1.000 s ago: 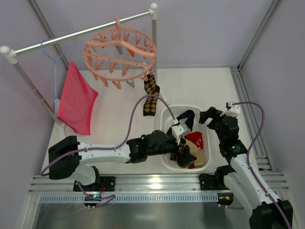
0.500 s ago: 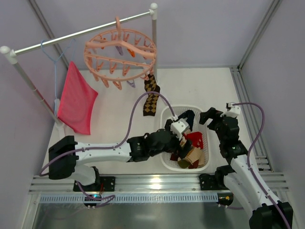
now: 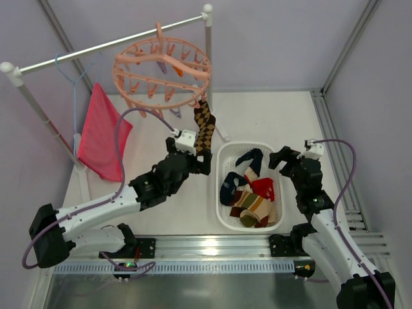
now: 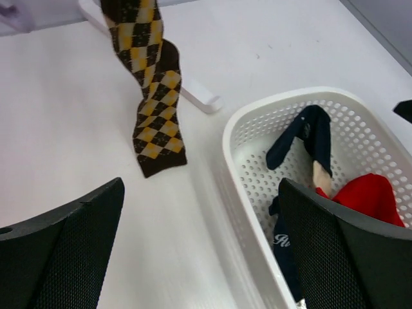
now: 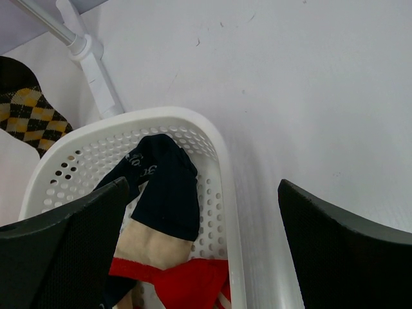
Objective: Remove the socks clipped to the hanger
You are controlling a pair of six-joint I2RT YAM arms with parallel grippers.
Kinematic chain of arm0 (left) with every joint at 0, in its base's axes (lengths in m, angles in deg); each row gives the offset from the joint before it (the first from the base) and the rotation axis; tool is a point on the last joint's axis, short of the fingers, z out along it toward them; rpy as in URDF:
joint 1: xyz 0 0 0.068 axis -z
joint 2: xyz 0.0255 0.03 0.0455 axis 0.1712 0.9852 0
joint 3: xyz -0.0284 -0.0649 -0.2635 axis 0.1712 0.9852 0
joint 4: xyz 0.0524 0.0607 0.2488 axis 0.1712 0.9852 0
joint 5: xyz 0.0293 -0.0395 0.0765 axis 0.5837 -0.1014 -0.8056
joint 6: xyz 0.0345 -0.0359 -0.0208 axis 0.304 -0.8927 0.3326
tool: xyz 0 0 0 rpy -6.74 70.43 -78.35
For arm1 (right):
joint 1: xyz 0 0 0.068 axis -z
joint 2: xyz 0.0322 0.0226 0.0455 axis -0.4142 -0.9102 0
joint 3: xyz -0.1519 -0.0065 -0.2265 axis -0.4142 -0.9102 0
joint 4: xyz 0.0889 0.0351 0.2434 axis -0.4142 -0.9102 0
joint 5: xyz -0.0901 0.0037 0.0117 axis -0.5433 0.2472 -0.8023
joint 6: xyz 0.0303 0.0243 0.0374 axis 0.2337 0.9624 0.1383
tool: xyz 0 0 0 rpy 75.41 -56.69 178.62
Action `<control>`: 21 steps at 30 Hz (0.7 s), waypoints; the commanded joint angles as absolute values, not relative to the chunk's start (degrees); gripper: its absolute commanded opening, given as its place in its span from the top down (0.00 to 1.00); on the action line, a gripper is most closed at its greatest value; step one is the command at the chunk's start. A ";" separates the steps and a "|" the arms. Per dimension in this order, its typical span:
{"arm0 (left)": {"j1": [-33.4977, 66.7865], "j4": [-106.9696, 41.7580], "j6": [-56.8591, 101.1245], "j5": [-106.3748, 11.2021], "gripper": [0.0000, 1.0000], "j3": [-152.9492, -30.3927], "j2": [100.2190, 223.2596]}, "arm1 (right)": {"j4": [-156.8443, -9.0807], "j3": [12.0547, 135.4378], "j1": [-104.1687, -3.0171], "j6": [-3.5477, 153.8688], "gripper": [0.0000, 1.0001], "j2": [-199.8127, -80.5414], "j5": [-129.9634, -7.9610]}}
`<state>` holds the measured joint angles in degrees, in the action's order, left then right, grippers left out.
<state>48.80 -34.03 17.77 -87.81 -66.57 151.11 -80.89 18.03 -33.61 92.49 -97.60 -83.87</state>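
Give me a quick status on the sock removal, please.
Left gripper open, empty, beside diamond sock, which hangs from hanger. Right gripper open near basket. Other socks in basket. Nothing in between.

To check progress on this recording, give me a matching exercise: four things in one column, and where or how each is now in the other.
Things:
1. diamond-patterned sock
2. striped sock
3. pink-red cloth
4. left tool

Places or states:
A. lying in the white basket
B. open, above the table beside the basket
C. hanging from a clip on the pink hanger
D. hanging below the left end of the rail

Pairs: 1-C, 2-A, 3-D, 4-B.
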 commanded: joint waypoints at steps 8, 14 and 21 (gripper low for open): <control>37.09 -61.28 16.84 -79.76 0.00 -51.34 150.83 | -76.66 17.27 -33.34 93.13 0.03 -96.80 -80.92; 34.62 -82.33 17.63 -74.06 0.00 -48.15 160.49 | -74.46 16.74 -33.26 93.48 0.03 -97.94 -79.24; 31.90 -100.62 17.01 -72.02 0.00 -54.12 180.18 | -71.73 16.48 -33.34 93.83 0.03 -99.87 -77.31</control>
